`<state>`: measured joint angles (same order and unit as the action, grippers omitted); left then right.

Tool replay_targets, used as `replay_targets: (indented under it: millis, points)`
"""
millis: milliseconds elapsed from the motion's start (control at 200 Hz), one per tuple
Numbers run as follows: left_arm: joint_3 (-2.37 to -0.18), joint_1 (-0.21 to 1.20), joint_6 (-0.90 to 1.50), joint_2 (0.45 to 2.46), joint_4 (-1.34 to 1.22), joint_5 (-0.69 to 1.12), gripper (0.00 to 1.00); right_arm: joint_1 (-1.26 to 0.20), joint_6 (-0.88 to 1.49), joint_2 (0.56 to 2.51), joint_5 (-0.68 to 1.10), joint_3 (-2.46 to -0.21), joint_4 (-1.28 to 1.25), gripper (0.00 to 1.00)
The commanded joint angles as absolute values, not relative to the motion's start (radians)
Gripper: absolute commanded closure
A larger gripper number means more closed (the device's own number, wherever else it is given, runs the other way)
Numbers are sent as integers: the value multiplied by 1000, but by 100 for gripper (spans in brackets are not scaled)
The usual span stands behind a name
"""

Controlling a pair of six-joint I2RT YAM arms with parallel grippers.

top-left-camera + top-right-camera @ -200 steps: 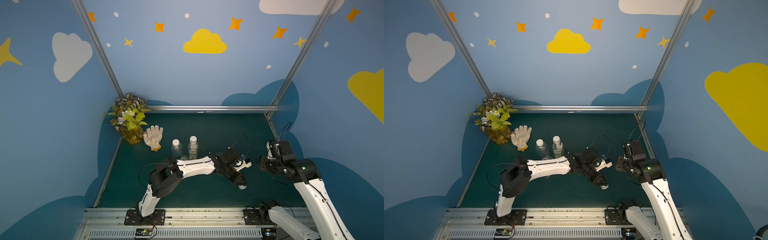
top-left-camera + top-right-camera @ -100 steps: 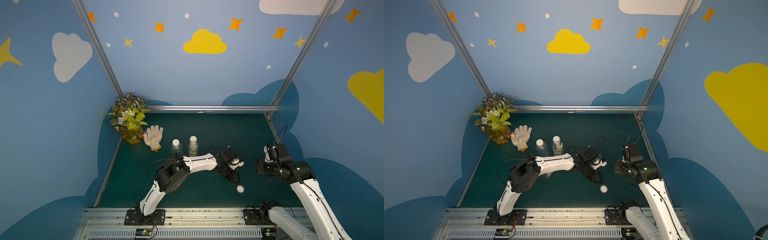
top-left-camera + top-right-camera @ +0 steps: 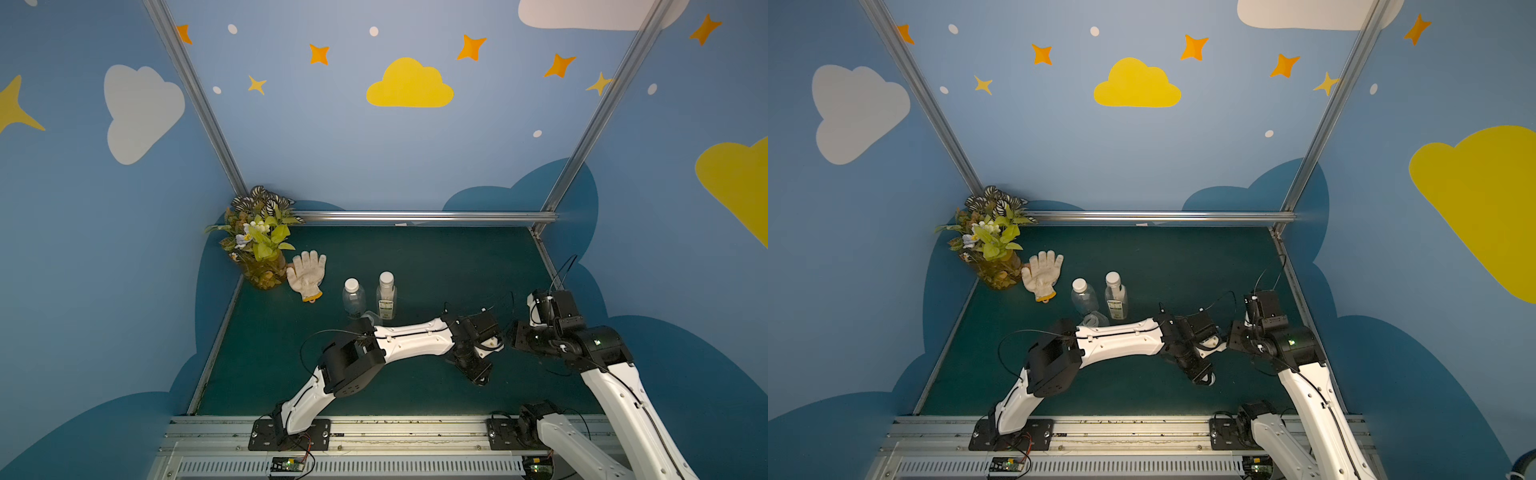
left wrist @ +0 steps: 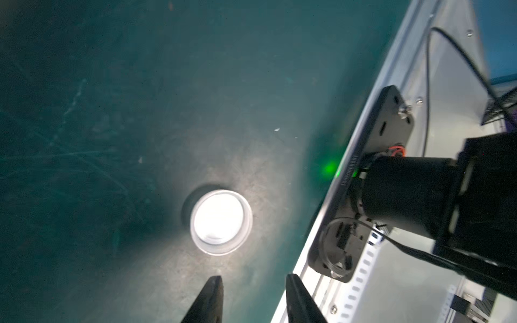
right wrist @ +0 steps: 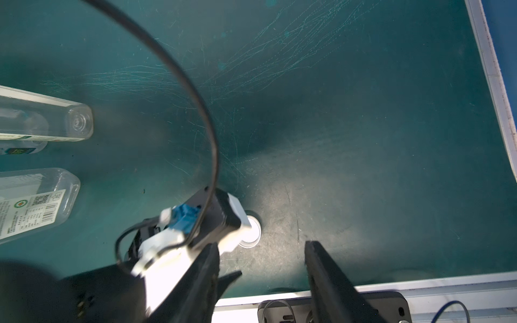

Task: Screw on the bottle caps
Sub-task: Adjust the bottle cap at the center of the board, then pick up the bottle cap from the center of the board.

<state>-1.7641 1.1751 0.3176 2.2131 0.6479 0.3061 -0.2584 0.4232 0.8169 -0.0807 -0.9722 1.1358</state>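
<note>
Cap [image 4: 221, 222] flat on mat [image 4: 112, 112], near front rail [image 4: 405, 56]. Left gripper [image 4: 253, 279] near rail too, half open, holding nothing. Right gripper [image 5: 261, 244] open, empty. Best: centre fingers [image 4: 208, 304] round cap, squeeze gently.
</note>
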Motion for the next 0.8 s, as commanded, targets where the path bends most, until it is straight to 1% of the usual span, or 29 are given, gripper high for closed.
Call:
replay_targets:
  millis: [0, 260, 391, 596, 611, 731, 796]
  points:
    - [-1789, 1170, 309, 2245, 707, 258, 60, -253, 431, 806, -69, -958, 1124, 45]
    - [-1789, 1169, 347, 2266, 676, 211, 67, -255, 435, 796, -60, -943, 1120, 45]
    - [-1786, 1161, 374, 2272, 643, 225, 70, -254, 441, 792, -48, -939, 1114, 45]
    - [-1799, 1153, 409, 2299, 613, 244, 70, -255, 440, 787, -44, -933, 1112, 45]
    - [-1800, 1155, 411, 2301, 613, 270, 69, -255, 439, 788, -43, -933, 1111, 45]
    - [-1804, 1155, 417, 2315, 614, 270, 71, -253, 439, 785, -41, -933, 1112, 45]
    - [-1807, 1156, 420, 2324, 614, 273, 73, -254, 438, 785, -40, -933, 1111, 45]
